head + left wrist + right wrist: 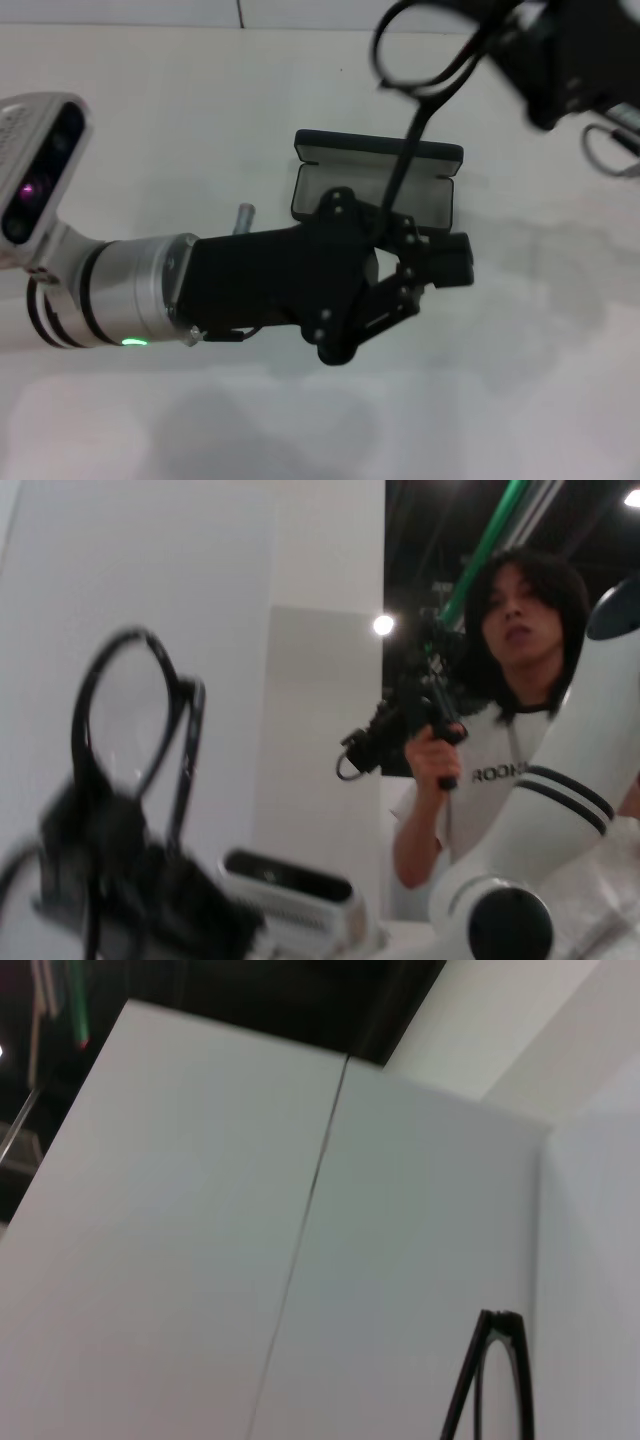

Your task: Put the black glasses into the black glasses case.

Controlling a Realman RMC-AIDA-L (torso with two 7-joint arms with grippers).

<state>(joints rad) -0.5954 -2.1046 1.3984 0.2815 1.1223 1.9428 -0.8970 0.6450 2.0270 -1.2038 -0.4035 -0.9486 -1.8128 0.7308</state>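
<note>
High above the table I see the thin black-framed glasses pinched in my right gripper, one temple dangling toward the open black hard-shell case. They're light and fragile; I'd grip the frame's bridge. My left gripper, fingers nearly shut, hovers over the case.

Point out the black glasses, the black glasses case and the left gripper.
black glasses (415,50), head view, on the lens rim.
black glasses case (345,160), head view, on the grey lining of the open lid.
left gripper (440,262), head view, between its fingertips, in front of the case.
</note>
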